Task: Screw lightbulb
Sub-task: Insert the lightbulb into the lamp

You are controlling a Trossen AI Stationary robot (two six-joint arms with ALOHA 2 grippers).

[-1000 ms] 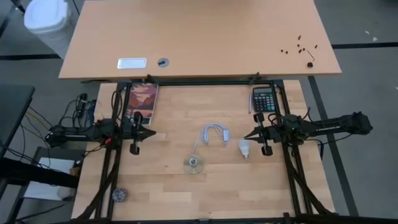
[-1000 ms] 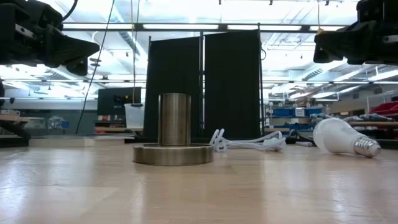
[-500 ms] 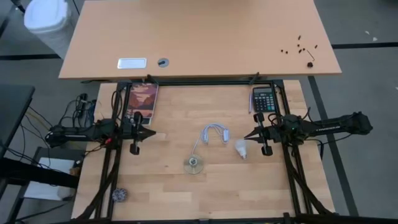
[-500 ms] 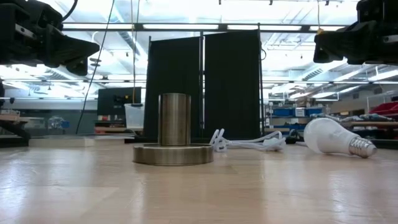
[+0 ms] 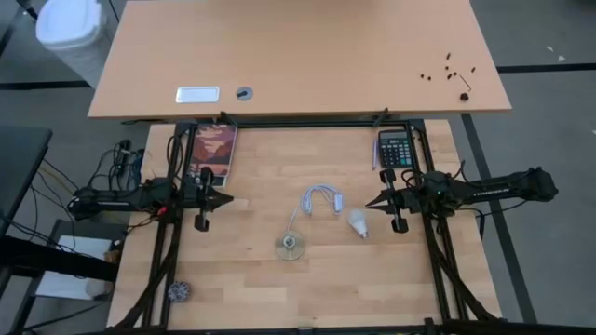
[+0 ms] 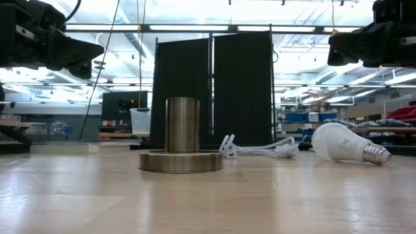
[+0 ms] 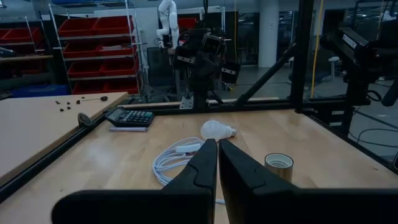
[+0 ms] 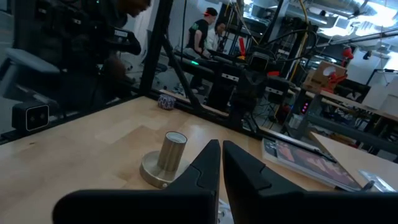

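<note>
Right gripper [image 5: 376, 202] shut, empty, hovering near lightbulb [image 5: 357, 221]; left gripper [image 5: 226, 199] same, waiting. Nothing grasped yet. Next: I open, descend, grab bulb.

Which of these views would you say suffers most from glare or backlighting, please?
Low view: bright ceiling lights behind leave both arms as dark silhouettes, though the lightbulb and metal socket stay readable. High view: evenly lit. Left wrist view: dim. Right wrist view: bright ceiling lights in the background.
</note>
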